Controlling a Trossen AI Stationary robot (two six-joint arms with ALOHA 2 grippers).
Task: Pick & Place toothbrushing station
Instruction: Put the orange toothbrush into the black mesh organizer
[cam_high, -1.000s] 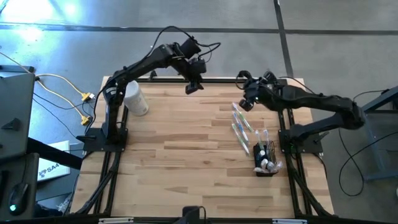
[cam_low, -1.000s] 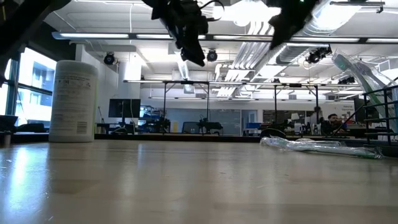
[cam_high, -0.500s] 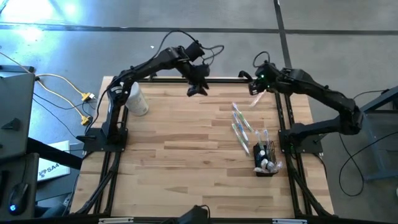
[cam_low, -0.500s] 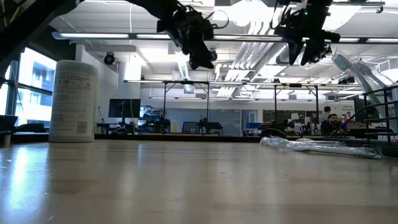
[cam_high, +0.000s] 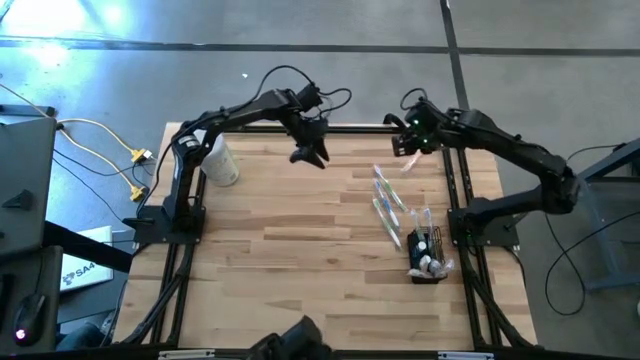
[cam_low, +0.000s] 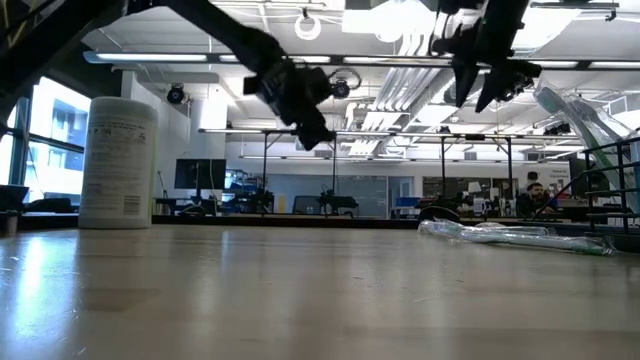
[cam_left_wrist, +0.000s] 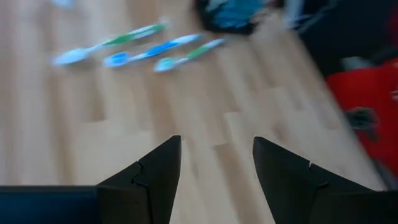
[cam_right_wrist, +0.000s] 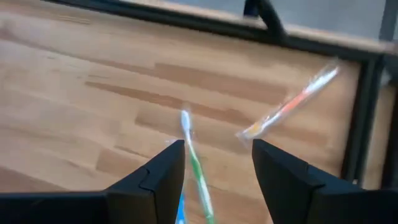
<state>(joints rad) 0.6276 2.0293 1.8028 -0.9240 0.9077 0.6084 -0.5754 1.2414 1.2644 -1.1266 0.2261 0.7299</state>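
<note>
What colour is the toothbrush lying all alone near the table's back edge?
Orange and white toothbrush, clearest in the right wrist view.

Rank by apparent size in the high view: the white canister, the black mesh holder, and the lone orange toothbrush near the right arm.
1. White canister, clearly largest.
2. Black mesh holder, somewhat smaller.
3. Orange toothbrush, a thin sliver, smallest.
</note>
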